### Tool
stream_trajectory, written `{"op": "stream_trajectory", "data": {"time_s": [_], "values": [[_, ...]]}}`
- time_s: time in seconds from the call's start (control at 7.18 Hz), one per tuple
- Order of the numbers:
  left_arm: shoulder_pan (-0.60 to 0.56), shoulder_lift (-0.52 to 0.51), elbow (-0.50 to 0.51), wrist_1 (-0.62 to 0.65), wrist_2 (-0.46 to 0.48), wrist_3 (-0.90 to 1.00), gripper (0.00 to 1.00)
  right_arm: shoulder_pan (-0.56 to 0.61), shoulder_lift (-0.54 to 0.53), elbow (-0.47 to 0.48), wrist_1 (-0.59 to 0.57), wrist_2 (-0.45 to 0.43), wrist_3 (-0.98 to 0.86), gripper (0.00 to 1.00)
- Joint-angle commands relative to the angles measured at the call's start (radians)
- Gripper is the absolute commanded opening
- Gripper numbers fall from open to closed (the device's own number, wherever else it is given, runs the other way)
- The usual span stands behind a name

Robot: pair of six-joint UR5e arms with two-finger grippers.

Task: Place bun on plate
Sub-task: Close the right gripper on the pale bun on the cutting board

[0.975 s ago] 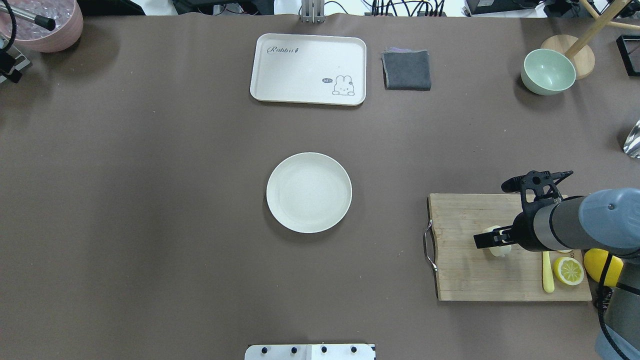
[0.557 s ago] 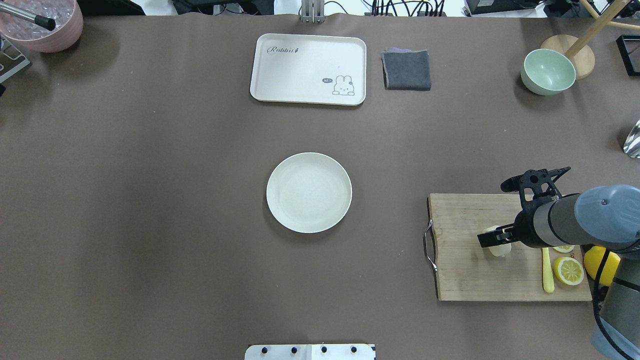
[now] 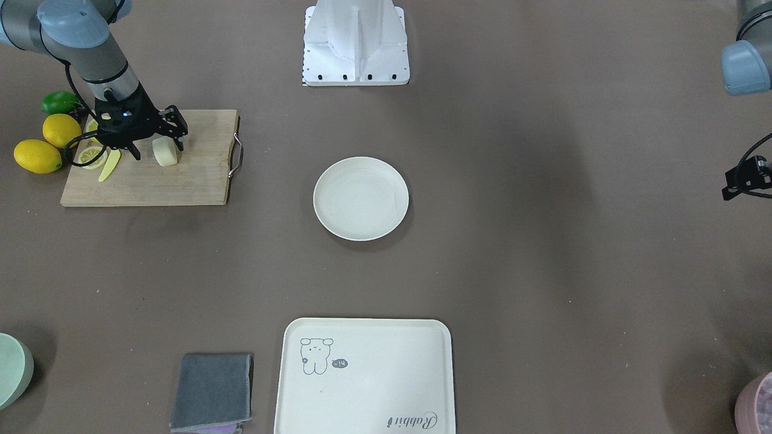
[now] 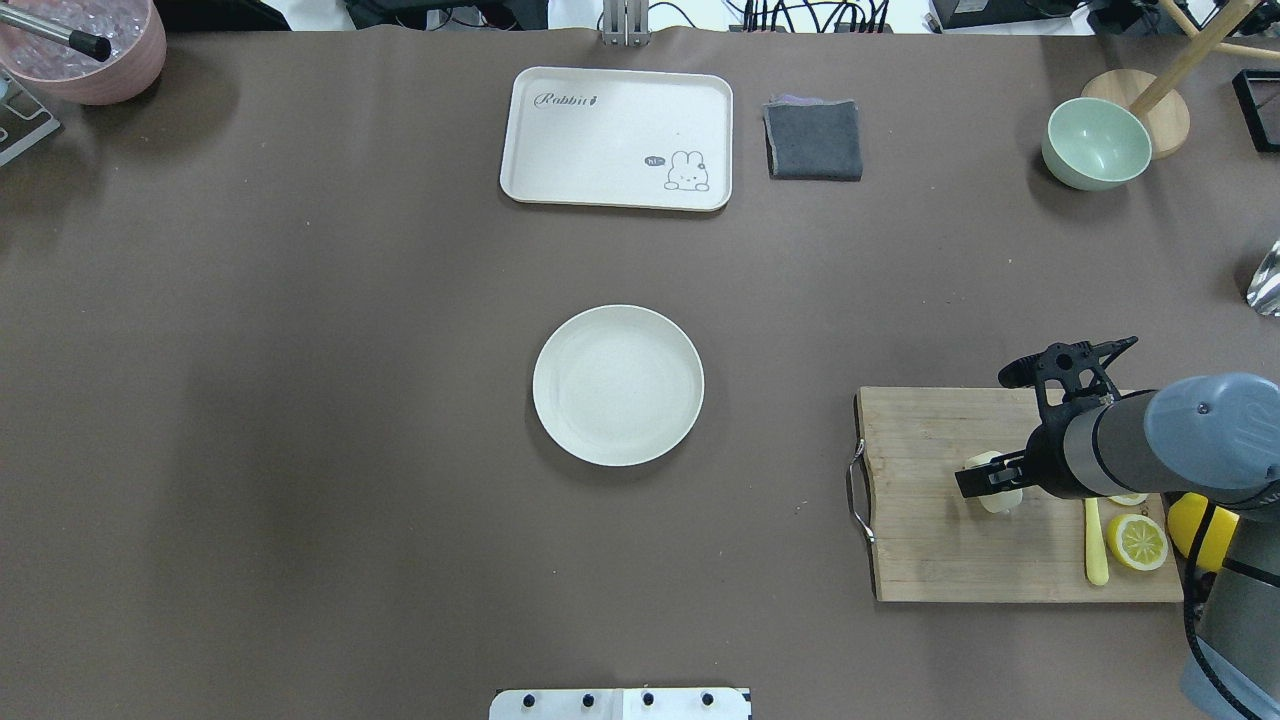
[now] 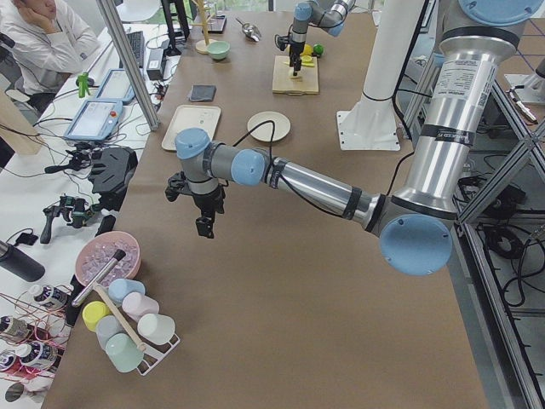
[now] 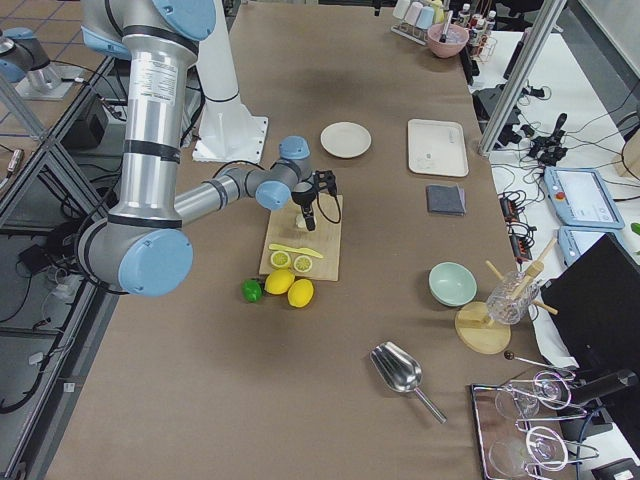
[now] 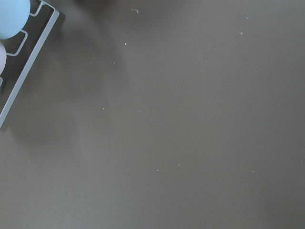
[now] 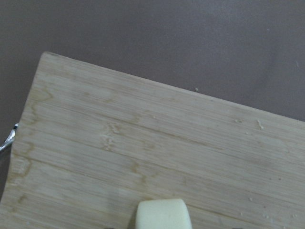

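While the bun (image 3: 164, 152) sits on the wooden board (image 4: 930, 540), at about 4 o'clock from the plate (image 4: 618, 385) in the overhead view, it is framed by the right gripper (image 3: 158, 150). The gripper's fingers look spread apart and not yet pressed on it. A good hold is needed first. The fingers should be closed gently on the bun's sides, so it is not squashed or pushed away. Then it should be lifted straight up, high enough to pass over the metal handle (image 4: 856, 490) at the board's 9 o'clock edge. Only bare table (image 4: 780, 450) is seen between board and plate, so the way looks free. The lemon slice (image 4: 1137, 541), at 4 o'clock from the bun, should be left alone. The left gripper (image 3: 740, 181) is seen far away. Its fingers are spread.
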Motion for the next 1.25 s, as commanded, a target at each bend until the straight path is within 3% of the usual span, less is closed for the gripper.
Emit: {"op": "stream_trajectory", "data": {"time_s": [0.0,0.56,0.97,1.11], "values": [[0.003,-0.003,0.003,-0.002,0.000,-0.001,0.98,-0.010,0.000,0.000,0.000,-0.002,0.005,0.58],[0.001,-0.006,0.003,-0.002,-0.001,-0.003,0.98,-0.018,0.012,0.003,-0.001,-0.002,0.005,0.36],[0.001,-0.003,0.001,-0.002,-0.001,-0.004,0.98,-0.010,0.018,0.031,-0.004,0.009,0.005,0.34],[0.000,0.001,0.001,0.000,-0.001,-0.004,0.98,0.000,0.064,0.024,-0.027,0.009,0.005,0.34]]}}
